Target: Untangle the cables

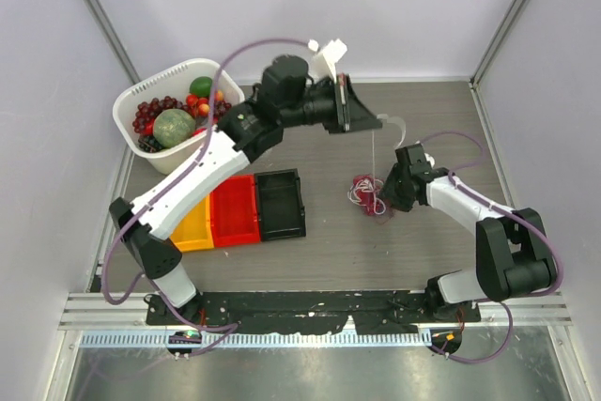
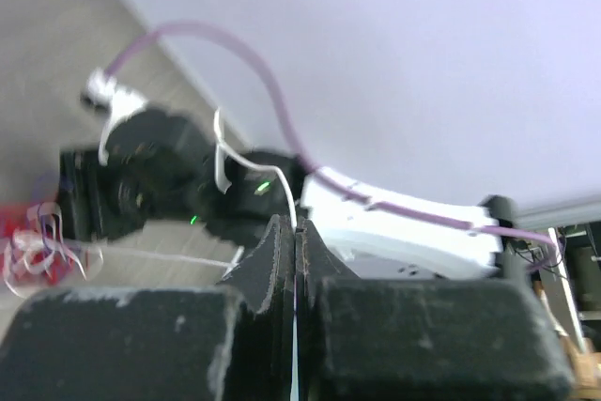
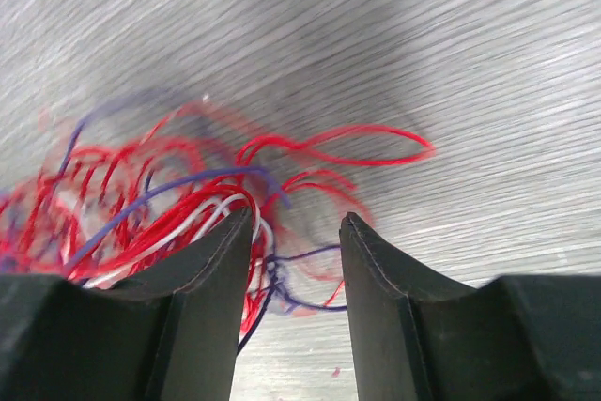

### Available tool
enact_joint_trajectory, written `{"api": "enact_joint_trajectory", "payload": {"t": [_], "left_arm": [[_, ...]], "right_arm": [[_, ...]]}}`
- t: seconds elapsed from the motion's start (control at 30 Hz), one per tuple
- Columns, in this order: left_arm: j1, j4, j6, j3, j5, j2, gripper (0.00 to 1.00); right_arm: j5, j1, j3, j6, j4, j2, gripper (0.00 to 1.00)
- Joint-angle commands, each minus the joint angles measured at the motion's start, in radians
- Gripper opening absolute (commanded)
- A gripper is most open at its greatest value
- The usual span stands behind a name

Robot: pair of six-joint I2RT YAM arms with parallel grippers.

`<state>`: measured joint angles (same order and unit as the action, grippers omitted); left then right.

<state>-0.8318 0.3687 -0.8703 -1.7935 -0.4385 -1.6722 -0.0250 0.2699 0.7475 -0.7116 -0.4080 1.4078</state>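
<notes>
The cables (image 1: 366,194) lie as a red, white and dark purple tangle on the table, right of centre. My left gripper (image 1: 372,123) is raised above and behind the heap. In the left wrist view this gripper (image 2: 297,232) is shut on a white cable (image 2: 220,155). That white cable (image 1: 374,155) runs taut down into the tangle (image 2: 38,243). My right gripper (image 1: 387,192) sits low at the heap's right side. Its wrist view shows the right gripper (image 3: 296,232) open, with red, white and purple cables (image 3: 169,199) looped round its left finger and across the gap.
A white basket (image 1: 127,105) of fruit stands at the back left. Yellow (image 1: 191,232), red (image 1: 235,211) and black (image 1: 280,202) bins sit left of the tangle under my left arm. Walls and frame posts close in the table's sides.
</notes>
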Motion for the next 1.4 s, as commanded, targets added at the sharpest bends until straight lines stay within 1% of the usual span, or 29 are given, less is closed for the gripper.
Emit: {"api": "enact_joint_trajectory", "payload": {"t": [0.0, 0.07, 0.13, 0.23, 0.33, 0.37, 0.5, 0.57, 0.6, 0.63, 0.73, 0.77, 0.8, 0.83, 0.87, 0.9, 0.93, 0.97, 1.0, 1.03, 1.07, 1.1, 1.17, 1.2, 1.27, 1.3, 1.33, 1.37], "left_arm": [[-0.006, -0.085, 0.125, -0.314, -0.017, 0.1, 0.0], [-0.006, -0.016, 0.163, -0.435, 0.024, 0.083, 0.0], [-0.004, 0.019, 0.18, -0.527, 0.066, 0.072, 0.0], [-0.004, -0.036, 0.16, -0.581, 0.095, 0.078, 0.0], [-0.003, -0.088, 0.091, -0.547, 0.127, 0.081, 0.0], [-0.003, -0.085, 0.076, -0.541, 0.129, 0.074, 0.0], [-0.001, -0.012, 0.025, -0.521, 0.161, 0.026, 0.0], [0.003, 0.013, 0.011, -0.518, 0.162, 0.006, 0.0], [0.011, 0.031, -0.004, -0.52, 0.17, -0.001, 0.0], [0.02, 0.061, -0.033, -0.521, 0.173, -0.012, 0.0], [0.062, 0.084, -0.111, -0.494, 0.124, -0.029, 0.0], [0.069, 0.072, -0.128, -0.463, 0.11, -0.029, 0.0], [0.075, 0.058, -0.15, -0.449, 0.103, -0.027, 0.0], [0.077, 0.036, -0.174, -0.422, 0.096, -0.027, 0.0], [0.077, 0.004, -0.193, -0.403, 0.08, -0.027, 0.0], [0.079, -0.019, -0.214, -0.399, 0.063, -0.029, 0.0], [0.079, -0.031, -0.228, -0.402, 0.043, -0.037, 0.0], [0.079, -0.034, -0.23, -0.411, 0.028, -0.04, 0.0], [0.079, -0.028, -0.228, -0.424, 0.017, -0.047, 0.0], [0.079, -0.019, -0.223, -0.437, 0.012, -0.049, 0.0], [0.077, -0.014, -0.217, -0.443, 0.011, -0.049, 0.0], [0.079, -0.013, -0.219, -0.445, 0.011, -0.049, 0.0], [0.079, -0.014, -0.225, -0.445, 0.007, -0.043, 0.0], [0.079, -0.016, -0.226, -0.446, 0.003, -0.041, 0.0], [0.079, -0.023, -0.237, -0.448, -0.009, -0.035, 0.0], [0.079, -0.037, -0.245, -0.446, -0.02, -0.034, 0.0], [0.079, -0.048, -0.259, -0.445, -0.028, -0.031, 0.0], [0.079, -0.066, -0.274, -0.445, -0.037, -0.029, 0.0]], "right_arm": [[-0.124, -0.05, -0.007, 0.047, -0.046, 0.0, 0.48], [-0.148, -0.057, 0.007, 0.064, -0.061, -0.004, 0.5], [-0.165, -0.058, 0.019, 0.077, -0.072, -0.003, 0.51], [-0.188, -0.06, 0.032, 0.098, -0.077, 0.0, 0.51], [-0.149, -0.061, 0.097, 0.155, -0.12, 0.0, 0.54], [-0.106, -0.061, 0.107, 0.184, -0.139, -0.013, 0.54], [-0.073, -0.06, 0.167, 0.215, -0.204, -0.195, 0.59], [-0.02, -0.06, 0.191, 0.227, -0.233, -0.252, 0.62], [0.056, -0.06, 0.196, 0.239, -0.251, -0.262, 0.62], [0.074, -0.06, 0.197, 0.241, -0.264, -0.273, 0.62], [0.132, -0.058, 0.184, 0.241, -0.314, -0.279, 0.63], [0.164, -0.057, 0.178, 0.253, -0.31, -0.286, 0.63], [0.248, -0.054, 0.167, 0.289, -0.298, -0.291, 0.63], [0.284, -0.038, 0.162, 0.305, -0.287, -0.311, 0.63], [0.363, -0.019, 0.144, 0.322, -0.237, -0.335, 0.63], [0.416, 0.035, 0.132, 0.328, -0.204, -0.386, 0.65], [0.427, 0.063, 0.098, 0.324, -0.116, -0.432, 0.66], [0.412, 0.128, 0.061, 0.302, -0.079, -0.455, 0.67], [0.399, 0.152, 0.044, 0.281, 0.007, -0.473, 0.68], [0.372, 0.184, 0.017, 0.227, 0.036, -0.474, 0.68], [0.37, 0.193, 0.01, 0.197, 0.088, -0.449, 0.68], [0.393, 0.195, 0.01, 0.131, 0.127, -0.431, 0.67], [0.402, 0.225, 0.021, 0.043, 0.171, -0.368, 0.65], [0.384, 0.271, 0.023, 0.025, 0.188, -0.331, 0.65], [0.3, 0.334, 0.023, -0.032, 0.225, -0.291, 0.65], [0.216, 0.347, 0.01, -0.085, 0.242, -0.277, 0.63], [0.173, 0.351, 0.004, -0.11, 0.233, -0.259, 0.62], [0.074, 0.351, -0.003, -0.158, 0.195, -0.245, 0.59]]}}
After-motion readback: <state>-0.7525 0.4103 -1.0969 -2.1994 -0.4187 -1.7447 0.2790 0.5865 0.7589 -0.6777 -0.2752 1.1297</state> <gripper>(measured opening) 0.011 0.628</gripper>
